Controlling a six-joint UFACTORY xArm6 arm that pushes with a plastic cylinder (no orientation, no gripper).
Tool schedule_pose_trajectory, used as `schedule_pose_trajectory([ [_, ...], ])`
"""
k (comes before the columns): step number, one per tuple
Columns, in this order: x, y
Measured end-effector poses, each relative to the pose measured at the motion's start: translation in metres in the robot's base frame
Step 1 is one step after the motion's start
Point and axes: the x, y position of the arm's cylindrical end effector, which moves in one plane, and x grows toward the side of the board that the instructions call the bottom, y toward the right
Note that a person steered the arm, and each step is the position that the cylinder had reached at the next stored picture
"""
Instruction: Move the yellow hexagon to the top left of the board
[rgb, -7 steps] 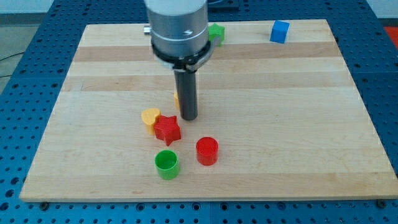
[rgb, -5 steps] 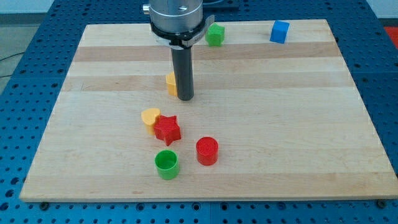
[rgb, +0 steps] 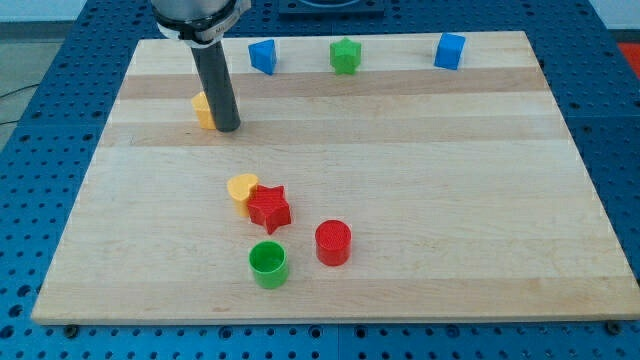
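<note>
The yellow hexagon sits in the upper left part of the tabletop, close to the top left corner but not quite in it. My tip is touching its right side, slightly toward the view's bottom, so most of the block is hidden behind the rod and only its left part shows. There is no gripper on this rig, only the rod, so nothing is held; the block is merely pressed against.

I judge the job nearly done: what is left is a short push up and to the left. To do it well, I want the contact point opposite the corner, on the block's lower right face, so the push line runs through its middle. If I push off-centre, the hexagon may spin and slip off the rod. I would go slowly and stop before the block reaches the tabletop's edge.

Nearby, the blue block lies up and to the right of the rod, apart from it, well off the push line. The green block and a second blue cube stand farther along the top edge. The yellow heart, red star, red cylinder and green cylinder cluster well below.
</note>
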Motion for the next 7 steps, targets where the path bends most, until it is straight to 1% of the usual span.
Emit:
schedule_pose_trajectory([
  [1,-0.006,-0.030],
  [2,0.002,-0.032],
  [3,-0.023,-0.064],
  [4,-0.031,-0.091],
  [6,-0.031,-0.046],
  [7,-0.081,-0.071],
])
